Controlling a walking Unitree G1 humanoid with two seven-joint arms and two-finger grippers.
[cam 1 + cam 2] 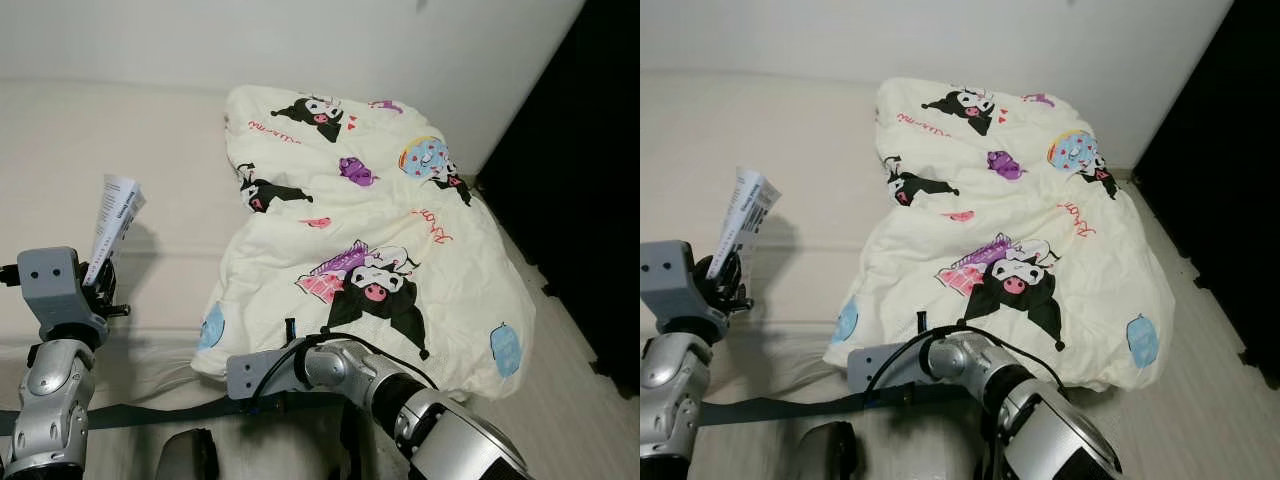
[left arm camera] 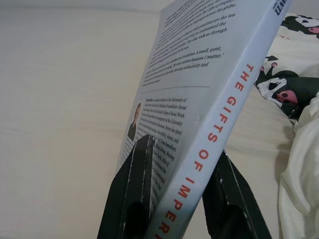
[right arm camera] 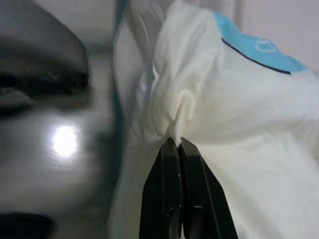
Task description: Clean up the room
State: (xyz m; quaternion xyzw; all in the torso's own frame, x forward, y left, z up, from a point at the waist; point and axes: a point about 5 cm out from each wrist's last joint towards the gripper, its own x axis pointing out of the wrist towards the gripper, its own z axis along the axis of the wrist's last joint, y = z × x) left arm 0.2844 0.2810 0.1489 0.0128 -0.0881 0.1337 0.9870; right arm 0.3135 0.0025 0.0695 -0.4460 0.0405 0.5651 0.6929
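- Right gripper: fingers pressed together, pinching a fold of the cream quilt at its near edge; the cloth puckers at the fingertips.
- Right arm: silver, reaching in from the lower right across the body toward the quilt's near-left corner, with a black cable looped over the wrist.
- Quilt: cream fabric printed with black-and-white cartoon characters, pink and purple motifs and blue round patches. It lies rumpled on the mattress, running from the near edge up to the white wall at the back.
- Left gripper: clamped on a paperback book, one finger on the back cover and the other on the far side of the spine.
- Book: white-grey, held upright and tilted, above the mattress on the robot's left, well apart from the quilt. Orange spine lettering reads "THE GIFTS OF IMPER", the rest out of view. The back cover carries small text and a small portrait.
- Mattress: pale beige, bare on its left half.
- Strap: dark teal, lying along the near edge of the mattress below the quilt.
- Dark area: black, to the right of the bed.
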